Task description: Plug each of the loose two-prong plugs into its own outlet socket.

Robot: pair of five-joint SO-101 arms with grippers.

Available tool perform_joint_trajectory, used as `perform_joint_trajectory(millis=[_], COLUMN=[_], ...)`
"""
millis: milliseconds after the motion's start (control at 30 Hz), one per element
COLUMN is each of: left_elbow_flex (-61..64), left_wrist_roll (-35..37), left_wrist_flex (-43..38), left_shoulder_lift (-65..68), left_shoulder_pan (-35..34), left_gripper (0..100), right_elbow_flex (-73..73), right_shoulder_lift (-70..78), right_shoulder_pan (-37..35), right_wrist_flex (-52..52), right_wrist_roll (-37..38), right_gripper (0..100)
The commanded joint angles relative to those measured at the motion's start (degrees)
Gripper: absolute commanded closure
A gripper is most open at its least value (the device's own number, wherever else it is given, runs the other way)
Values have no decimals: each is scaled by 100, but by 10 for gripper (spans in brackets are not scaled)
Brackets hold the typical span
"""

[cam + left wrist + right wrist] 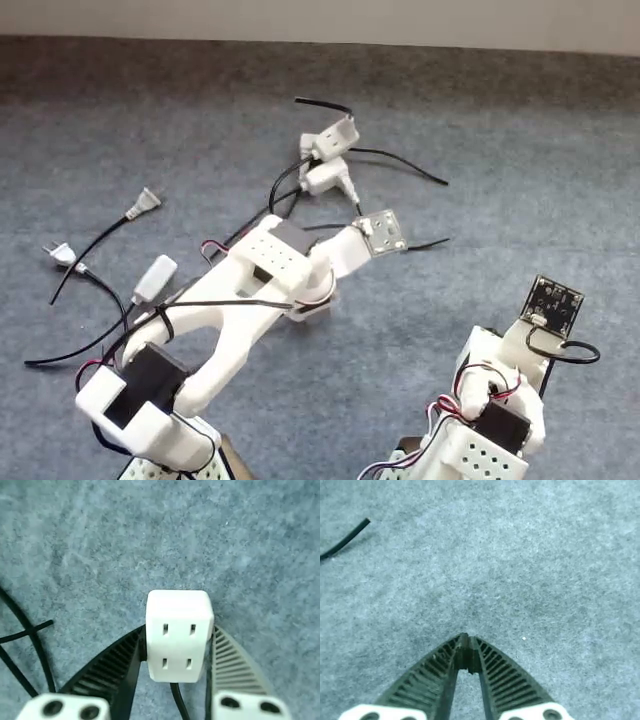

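A white outlet socket (177, 635) is gripped between the ribbed fingers (117, 662) of the left gripper (178, 630). Its face, with two pairs of slots, is turned towards the wrist camera, and a black cord (177, 700) is seen leaving its near end. In the high view this socket (322, 180) is found near the middle of the grey carpet (520, 170), at the end of the outstretched left arm (240, 310). A second white block (332, 138) with a black lead lies further back, well apart from it.

The fingers (440, 680) of the right gripper (466, 647) are closed on nothing, tips together, above bare carpet. The end of a black cable (345, 540) is seen well apart from them. The right arm (490, 410) is folded back at the near edge.

Two loose two-prong plugs are left on the carpet well to the side: a grey plug (145, 203) and a white plug (62, 255), each on a black cord. A third white block (155, 278) lies near them.
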Motion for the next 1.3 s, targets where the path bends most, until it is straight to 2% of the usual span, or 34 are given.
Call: perform_joint_trajectory(millis=[0,233,400,500,667,867,1267], left_elbow_flex=[48,-180,-1578,-2695,-3697,-5121,-7908], left_wrist_roll=[62,396,316,-255,-1125,-1758,-3007], left_wrist_flex=[-88,44,624,985,1319,1336,1310], left_shoulder_lift=[-259,-321,-321,-259,-57,1200,3916], left_shoulder_pan=[31,-462,-1130,-1807,-2730,-3714,-4629], left_gripper=[789,688,686,688,688,688,688], right_elbow_flex=[295,303,312,312,312,312,330], right_shoulder_lift=[-84,-84,-84,-84,-84,-84,-84], right_shoulder_pan=[4,4,4,4,4,4,4], right_wrist_flex=[-119,-119,-119,-119,-119,-119,-119], right_wrist_roll=[-53,-44,-44,-44,-44,-44,-44], right_gripper=[988,988,988,988,988,988,988])
